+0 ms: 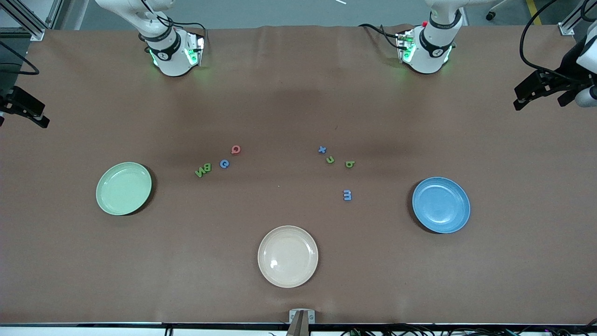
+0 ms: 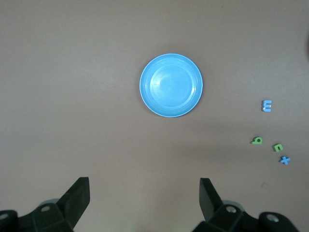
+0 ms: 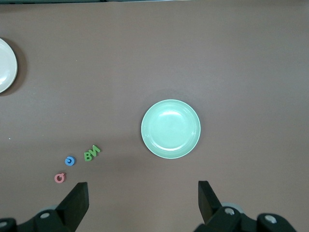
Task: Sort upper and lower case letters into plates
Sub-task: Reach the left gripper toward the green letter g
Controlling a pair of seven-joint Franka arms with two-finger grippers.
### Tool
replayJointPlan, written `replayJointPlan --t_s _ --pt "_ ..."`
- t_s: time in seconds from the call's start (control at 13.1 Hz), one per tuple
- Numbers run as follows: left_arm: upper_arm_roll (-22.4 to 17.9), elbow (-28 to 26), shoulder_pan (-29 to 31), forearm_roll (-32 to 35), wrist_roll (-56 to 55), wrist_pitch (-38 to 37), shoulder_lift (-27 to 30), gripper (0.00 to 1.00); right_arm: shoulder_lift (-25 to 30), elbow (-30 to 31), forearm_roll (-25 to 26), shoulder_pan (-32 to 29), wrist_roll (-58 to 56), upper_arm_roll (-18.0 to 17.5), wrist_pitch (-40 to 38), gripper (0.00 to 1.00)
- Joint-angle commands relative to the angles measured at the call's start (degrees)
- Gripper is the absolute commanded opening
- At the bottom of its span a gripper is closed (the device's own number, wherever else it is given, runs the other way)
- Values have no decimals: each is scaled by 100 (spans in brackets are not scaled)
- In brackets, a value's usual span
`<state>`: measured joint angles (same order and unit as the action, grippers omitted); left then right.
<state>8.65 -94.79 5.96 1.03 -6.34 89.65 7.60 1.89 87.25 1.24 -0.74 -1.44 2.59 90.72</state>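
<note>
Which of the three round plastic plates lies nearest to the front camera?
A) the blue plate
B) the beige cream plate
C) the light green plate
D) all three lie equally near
B: the beige cream round plastic plate sits lowest in the front view, below both the light green round plastic plate and the blue round plastic plate, so it is the nearest one.
</note>
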Motion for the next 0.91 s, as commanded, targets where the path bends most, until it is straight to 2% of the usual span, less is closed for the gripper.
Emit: replayJointPlan --t_s 0.0,0.3,0.53,0.84 --pt "23 181 -16 117 2 -167 -74 100 -48 -121 7 -5 83 -13 -63 100" --pt "40 207 -16 99 2 -141 -337 100 -48 -139 -1 -5 92 -13 -45 100" --pt "110 689 -103 99 -42 -27 -1196 100 -153 -147 7 65 92 -31 -10 100" --pt "268 638 -524 38 -902 947 -2058 100 -381 -147 -19 372 100 -40 156 100"
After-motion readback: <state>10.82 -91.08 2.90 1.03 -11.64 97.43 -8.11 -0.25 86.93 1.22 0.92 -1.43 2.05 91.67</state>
